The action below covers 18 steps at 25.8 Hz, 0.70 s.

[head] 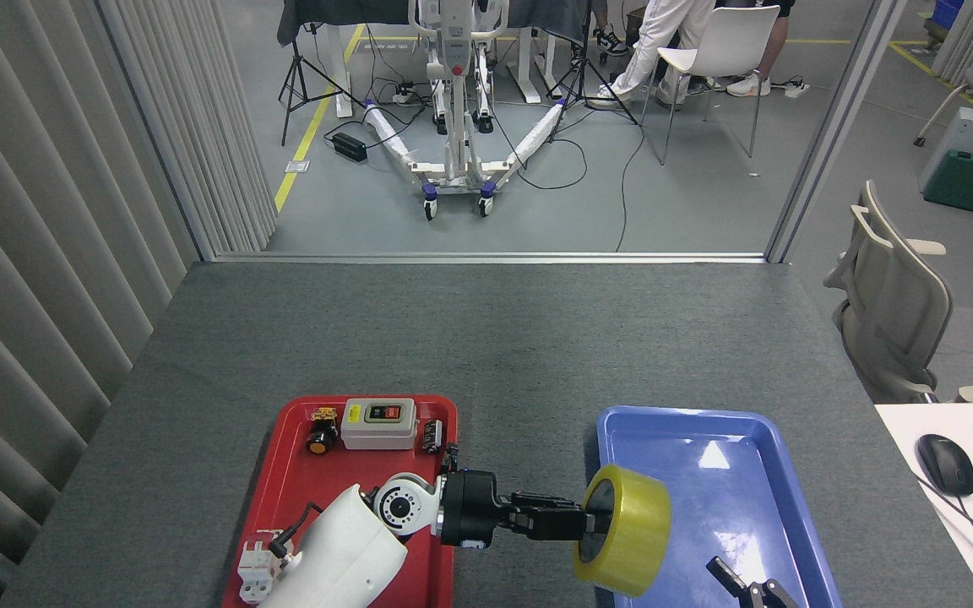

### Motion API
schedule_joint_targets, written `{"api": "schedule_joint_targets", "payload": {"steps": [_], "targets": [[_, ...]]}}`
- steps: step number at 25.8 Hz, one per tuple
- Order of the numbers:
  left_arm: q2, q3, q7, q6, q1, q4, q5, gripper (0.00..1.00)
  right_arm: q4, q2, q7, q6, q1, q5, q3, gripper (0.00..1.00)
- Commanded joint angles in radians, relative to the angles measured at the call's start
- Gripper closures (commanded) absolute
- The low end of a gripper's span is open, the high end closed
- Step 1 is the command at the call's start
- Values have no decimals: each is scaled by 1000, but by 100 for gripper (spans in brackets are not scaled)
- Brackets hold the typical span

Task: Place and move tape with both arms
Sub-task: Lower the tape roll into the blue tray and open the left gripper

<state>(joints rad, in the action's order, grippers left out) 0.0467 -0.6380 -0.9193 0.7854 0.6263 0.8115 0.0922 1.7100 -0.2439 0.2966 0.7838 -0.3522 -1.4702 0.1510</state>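
The tape (632,530), a wide yellow roll with a pale core, hangs in the air on its side over the left rim of the blue tray (736,439). My left gripper (581,525) reaches in from the left over the red tray (284,473) and is shut on the tape's wall. Only the dark fingertips (727,571) of my right gripper (748,587) show at the bottom edge, above the blue tray, just right of the tape and apart from it; whether it is open or shut is unclear.
The red tray holds a grey switch box (379,423), a black push button (319,439), a small black part (431,434) and a white breaker (254,574). Grey table top (486,338) stretches ahead. A chair (892,304) and a desk with a mouse (945,464) stand at the right.
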Motion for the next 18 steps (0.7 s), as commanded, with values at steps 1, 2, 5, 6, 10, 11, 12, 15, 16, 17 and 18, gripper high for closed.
{"api": "schedule_joint_targets", "payload": {"steps": [1, 2, 5, 6, 10, 11, 12, 15, 16, 17, 18], "targets": [[4, 0, 0, 0, -11, 5, 3, 100, 40, -2, -1, 2, -1, -1, -4, 1], [4, 0, 0, 0, -16, 5, 4, 100, 49, -2, -1, 2, -2, -1, -4, 1], [5, 0, -1, 0, -25, 5, 14, 100, 59, -2, -1, 2, -2, -1, -4, 1], [5, 0, 0, 0, -27, 3, 14, 100, 59, -2, -1, 2, -4, -1, -5, 2], [15, 6, 0, 0, -66, 6, 14, 100, 59, -3, -1, 2, -2, -2, -64, 13], [15, 6, 0, 0, -71, 8, 14, 100, 59, -3, -1, 2, -2, -5, -74, 14], [15, 4, 0, 0, -71, 8, 14, 100, 59, -3, -1, 2, -2, -5, -82, 16], [28, 1, 0, 0, -74, 14, 27, 100, 59, -2, -1, 2, -2, -19, -113, 17], [33, 1, 0, 0, -74, 21, 50, 100, 59, -2, -1, 2, -2, -24, -120, 18], [38, 3, 2, 0, -76, 23, 72, 100, 59, -2, -1, 2, -2, -27, -122, 20], [42, 3, 2, 0, -77, 23, 89, 100, 59, -2, -1, 2, -2, -27, -123, 22]]}}
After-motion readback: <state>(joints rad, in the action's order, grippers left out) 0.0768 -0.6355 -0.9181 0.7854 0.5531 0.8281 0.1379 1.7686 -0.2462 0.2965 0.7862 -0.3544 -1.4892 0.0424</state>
